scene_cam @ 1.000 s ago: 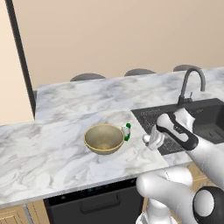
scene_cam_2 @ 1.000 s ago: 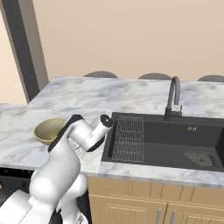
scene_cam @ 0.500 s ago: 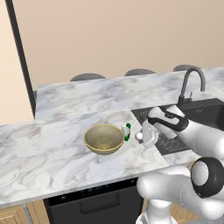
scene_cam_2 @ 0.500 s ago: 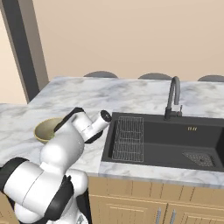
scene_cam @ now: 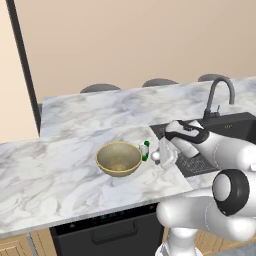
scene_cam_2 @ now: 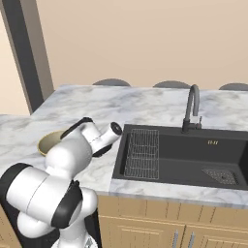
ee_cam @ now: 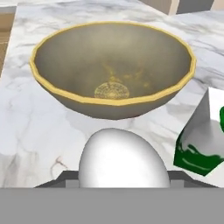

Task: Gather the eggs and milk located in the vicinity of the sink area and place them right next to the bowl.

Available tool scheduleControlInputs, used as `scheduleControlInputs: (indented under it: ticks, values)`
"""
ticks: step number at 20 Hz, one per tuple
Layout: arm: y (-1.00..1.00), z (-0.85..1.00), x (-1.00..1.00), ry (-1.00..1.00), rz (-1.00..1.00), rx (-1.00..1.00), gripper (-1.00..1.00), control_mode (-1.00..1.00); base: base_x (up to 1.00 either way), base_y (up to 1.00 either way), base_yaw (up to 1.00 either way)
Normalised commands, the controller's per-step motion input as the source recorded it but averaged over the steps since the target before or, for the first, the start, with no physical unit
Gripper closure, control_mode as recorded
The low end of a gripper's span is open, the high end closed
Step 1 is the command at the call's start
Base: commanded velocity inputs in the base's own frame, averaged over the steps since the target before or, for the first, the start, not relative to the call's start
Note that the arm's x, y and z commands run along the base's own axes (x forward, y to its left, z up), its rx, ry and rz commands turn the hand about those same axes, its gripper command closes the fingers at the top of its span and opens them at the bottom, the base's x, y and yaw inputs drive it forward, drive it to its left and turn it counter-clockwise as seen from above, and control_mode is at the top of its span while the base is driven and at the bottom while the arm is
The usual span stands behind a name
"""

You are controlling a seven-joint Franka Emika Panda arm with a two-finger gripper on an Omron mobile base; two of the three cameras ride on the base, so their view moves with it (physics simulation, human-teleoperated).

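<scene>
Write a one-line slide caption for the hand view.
White egg at the end effector, before the gold bowl, milk carton alongside.

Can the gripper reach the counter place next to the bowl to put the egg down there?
Probably yes. The gripper is low beside the bowl, the egg close before it. The milk carton stands to one side, and the counter between looks free.

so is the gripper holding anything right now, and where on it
It appears to hold a white egg, gripped low on its sides, just in front of the bowl. The fingertips themselves are hidden, so the exact contact cannot be told.
</scene>
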Motion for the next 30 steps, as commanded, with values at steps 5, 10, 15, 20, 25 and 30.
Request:
scheduleControlInputs:
  ticks: [5,10,15,20,25,30]
  values:
    - [0.15,-0.07,-0.02,0.0,-0.09,0.0,1.0,-1.0,0.0,0.0,0.0]
    - [0.15,-0.21,-0.16,0.01,-0.15,0.0,1.0,-1.0,0.0,0.0,0.0]
    - [0.2,-0.17,-0.12,0.01,-0.15,0.0,1.0,-1.0,0.0,0.0,0.0]
    - [0.05,-0.1,0.04,0.0,-0.04,0.0,1.0,-1.0,0.0,0.0,0.0]
    - [0.0,-0.18,0.04,-0.01,0.0,0.02,1.0,-1.0,0.0,0.0,0.0]
    - [0.0,-0.25,0.0,0.0,0.0,0.07,1.0,-1.0,0.0,0.0,0.0]
